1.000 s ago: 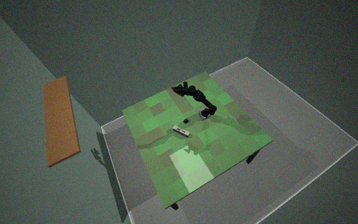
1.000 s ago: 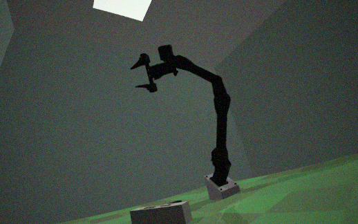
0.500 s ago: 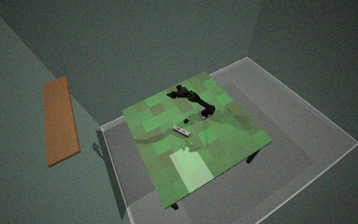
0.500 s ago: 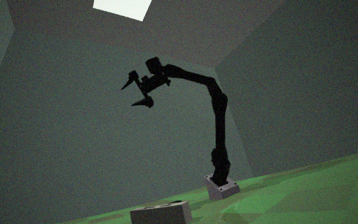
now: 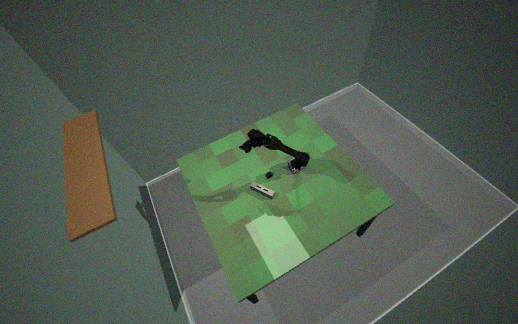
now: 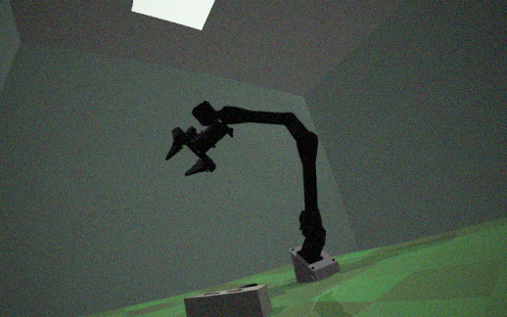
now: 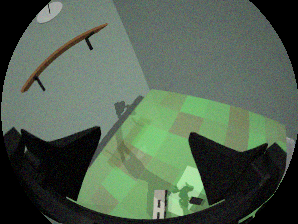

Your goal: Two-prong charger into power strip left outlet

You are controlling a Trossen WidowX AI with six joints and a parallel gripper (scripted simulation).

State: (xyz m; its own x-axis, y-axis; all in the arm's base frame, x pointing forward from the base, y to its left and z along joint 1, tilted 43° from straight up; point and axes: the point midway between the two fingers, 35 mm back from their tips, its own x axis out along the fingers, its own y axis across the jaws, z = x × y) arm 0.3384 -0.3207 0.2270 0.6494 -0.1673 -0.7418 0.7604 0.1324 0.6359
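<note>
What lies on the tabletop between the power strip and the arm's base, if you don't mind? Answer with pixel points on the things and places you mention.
The black charger (image 5: 269, 175) (image 7: 196, 201) lies there, as the top view shows.

Dim, grainy pics; bright ceiling panel (image 6: 173, 12), soft shadows, wrist cam edges bowed.

Top: high, far, oblique down; exterior: low, near; both share arm.
</note>
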